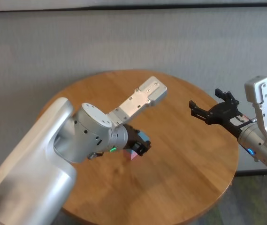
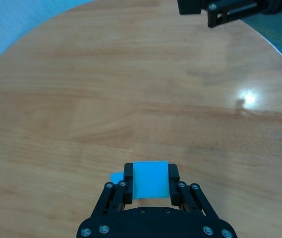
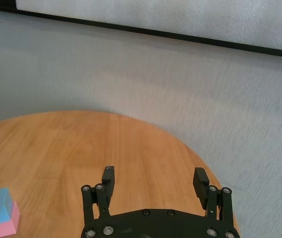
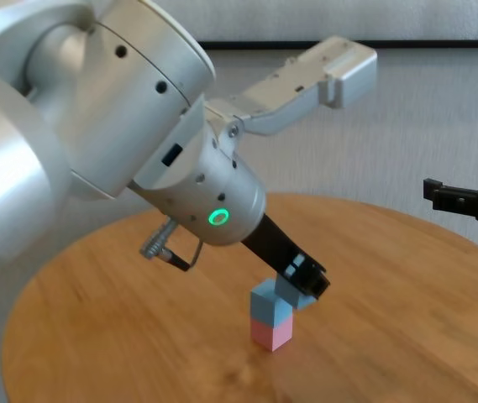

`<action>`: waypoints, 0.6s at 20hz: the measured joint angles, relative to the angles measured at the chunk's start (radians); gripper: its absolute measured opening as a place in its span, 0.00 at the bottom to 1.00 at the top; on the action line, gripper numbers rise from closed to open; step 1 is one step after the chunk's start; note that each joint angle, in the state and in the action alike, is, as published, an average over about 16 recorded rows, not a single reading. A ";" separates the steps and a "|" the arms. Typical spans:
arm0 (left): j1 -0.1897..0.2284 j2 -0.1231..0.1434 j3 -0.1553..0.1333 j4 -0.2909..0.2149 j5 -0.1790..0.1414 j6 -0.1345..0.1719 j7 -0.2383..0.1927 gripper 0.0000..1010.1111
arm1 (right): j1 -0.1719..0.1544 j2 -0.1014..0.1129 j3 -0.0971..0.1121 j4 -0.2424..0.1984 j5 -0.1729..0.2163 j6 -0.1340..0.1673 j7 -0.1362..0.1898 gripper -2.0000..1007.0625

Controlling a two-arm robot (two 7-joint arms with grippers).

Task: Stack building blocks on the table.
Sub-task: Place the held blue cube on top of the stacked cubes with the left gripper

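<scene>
On the wooden table a pale pink block carries a light blue block. My left gripper is shut on a second light blue block, which hangs at the top edge of that small stack, slightly off to one side. Whether it touches the stack I cannot tell. In the left wrist view a sliver of the stacked blue block peeks out beside the held one. In the head view the held blue block is above the pink block. My right gripper hovers open and empty over the table's right edge.
Bare wood stretches from the stack to the table's far rim. A grey wall rises behind the table. My left forearm covers the table's near left part in the head view.
</scene>
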 joint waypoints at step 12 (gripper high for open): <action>-0.010 -0.013 -0.010 0.010 0.031 0.017 -0.003 0.42 | 0.000 0.000 0.000 0.000 0.000 0.000 0.000 0.99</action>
